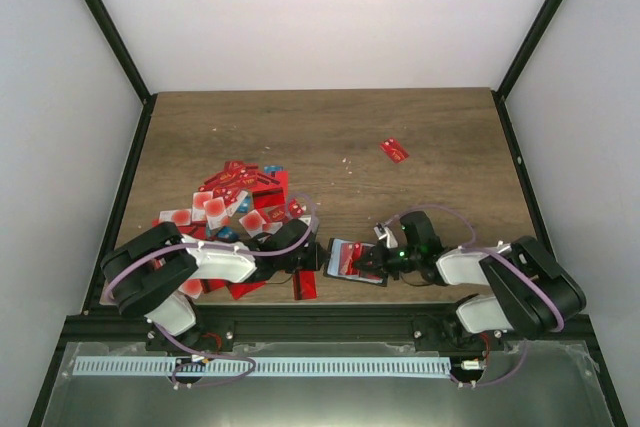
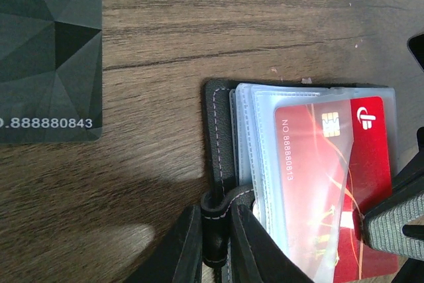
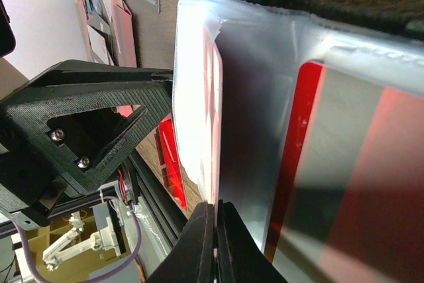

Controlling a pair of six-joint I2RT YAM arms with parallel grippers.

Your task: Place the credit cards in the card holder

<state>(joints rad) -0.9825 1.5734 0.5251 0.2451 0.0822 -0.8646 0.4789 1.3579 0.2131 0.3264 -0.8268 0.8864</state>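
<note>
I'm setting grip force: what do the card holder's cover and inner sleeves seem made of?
The card holder has a cover that looks like black leather or imitation leather: matte, slightly textured, with pale stitching on its strap. Its sleeves look like soft clear plastic: glossy, slightly cloudy, the red card showing through.

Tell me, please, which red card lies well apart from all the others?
The lone card toward the far right of the table, on bare wood. The rest lie in or beside the pile at near left, or in the holder.
</note>
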